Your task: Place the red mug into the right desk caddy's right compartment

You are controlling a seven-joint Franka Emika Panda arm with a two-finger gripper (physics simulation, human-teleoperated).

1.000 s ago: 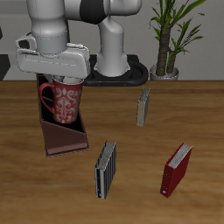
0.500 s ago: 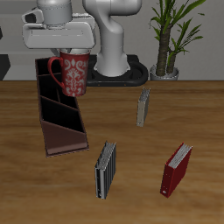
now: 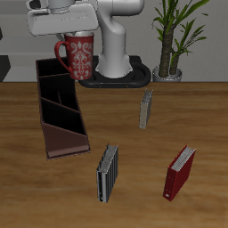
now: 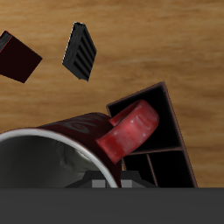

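The gripper [image 3: 75, 34] clamps the red mug [image 3: 77, 59] by its rim and holds it upright in the air, above the far end of the right desk caddy [image 3: 59, 109], clear of it. The right compartment [image 3: 46, 69] (the squarish end cell) holds nothing, and the mug's handle [image 4: 131, 131] shows over the caddy's cells in the wrist view

You see the red mug [image 3: 77, 59] carrying a pale speckled floral pattern, its loop handle [image 4: 131, 131] plain red and its inside [image 4: 48, 166] whitish-grey. The right desk caddy [image 3: 59, 107] is dark maroon-brown, nearly black inside in the wrist view. At 5 o'clock from the caddy stands a book [image 3: 107, 173] striped grey and black; at 4 o'clock, a red book [image 3: 179, 173] with pale page edges. A grey book [image 3: 146, 109] stands on the brown wood-grain table [image 3: 178, 125].
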